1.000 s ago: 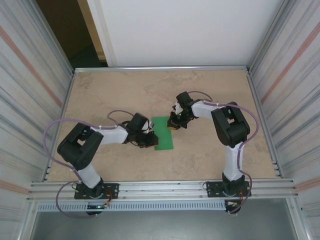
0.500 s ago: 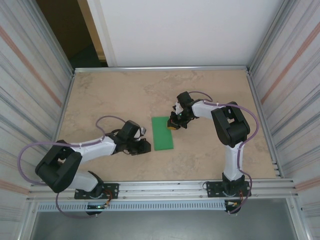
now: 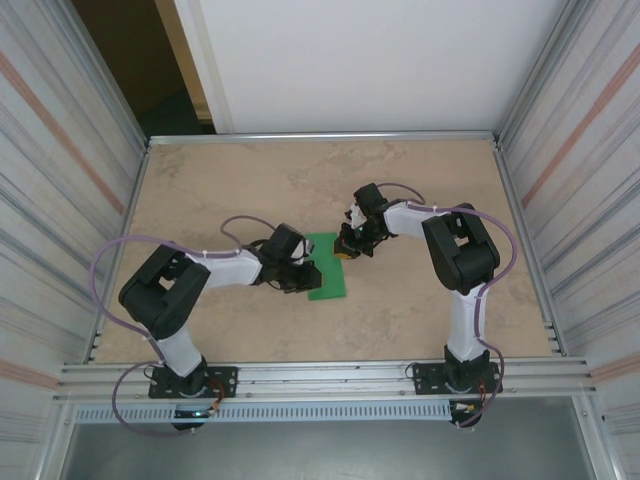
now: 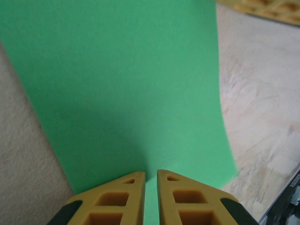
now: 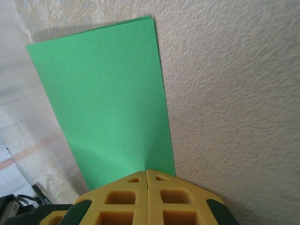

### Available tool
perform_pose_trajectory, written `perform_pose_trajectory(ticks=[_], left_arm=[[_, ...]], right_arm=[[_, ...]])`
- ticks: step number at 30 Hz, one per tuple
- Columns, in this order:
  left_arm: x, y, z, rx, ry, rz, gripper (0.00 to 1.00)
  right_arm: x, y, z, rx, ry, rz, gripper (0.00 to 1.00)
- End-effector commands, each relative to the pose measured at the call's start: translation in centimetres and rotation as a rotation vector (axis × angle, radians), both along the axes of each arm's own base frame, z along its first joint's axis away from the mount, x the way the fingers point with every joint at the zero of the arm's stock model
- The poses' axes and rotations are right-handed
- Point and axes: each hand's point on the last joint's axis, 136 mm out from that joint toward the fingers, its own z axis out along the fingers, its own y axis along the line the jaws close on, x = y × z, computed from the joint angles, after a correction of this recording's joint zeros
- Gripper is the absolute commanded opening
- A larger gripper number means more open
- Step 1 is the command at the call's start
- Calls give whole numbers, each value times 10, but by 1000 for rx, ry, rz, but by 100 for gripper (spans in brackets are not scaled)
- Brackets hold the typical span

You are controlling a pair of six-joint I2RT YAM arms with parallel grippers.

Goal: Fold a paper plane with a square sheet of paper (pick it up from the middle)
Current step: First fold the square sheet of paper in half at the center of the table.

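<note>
The square sheet of paper (image 3: 329, 266) lies flat on the table as a bright green upright rectangle, apparently folded in half; in the right wrist view the paper (image 5: 108, 89) shows a doubled edge at its far end. My left gripper (image 3: 307, 275) rests over the sheet's left edge. Its jaws stand nearly shut with a thin slit and nothing between them, with the left gripper (image 4: 151, 174) just above the paper (image 4: 122, 84). My right gripper (image 3: 346, 250) is shut, and the right gripper (image 5: 146, 171) has its tips down on the sheet's upper right corner.
The beige marbled table (image 3: 420, 180) is bounded by a metal rail at the back (image 3: 320, 136) and corrugated walls on both sides. Both arms reach in toward the middle from the near edge.
Half a second ago the left arm had swung out to the lower left, off the paper; now it is back over the sheet's left edge. The right arm and the paper have not moved.
</note>
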Motion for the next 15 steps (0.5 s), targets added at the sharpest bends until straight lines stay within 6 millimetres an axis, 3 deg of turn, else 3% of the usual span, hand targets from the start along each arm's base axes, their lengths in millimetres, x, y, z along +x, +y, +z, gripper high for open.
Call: perform_pose_trajectory(ticks=[1,6,9,12,15], left_arm=[[-25,12,-14,64,32,-52,16],[-59,42,-21,139,71,-72,16],[-69,53,-18,150,74,-65,16],[-62,50,-4,130,33,-48,17],[-39,36,25,80,-39,-28,18]], right_arm=[[-65,-82,-111,-445,232,-56,0],[-63,-82,-111,-441,232,-58,0],[-61,-80,-110,-433,226,-53,0],[-58,-74,-104,-408,217,-53,0],[-47,-60,-84,-352,188,-56,0]])
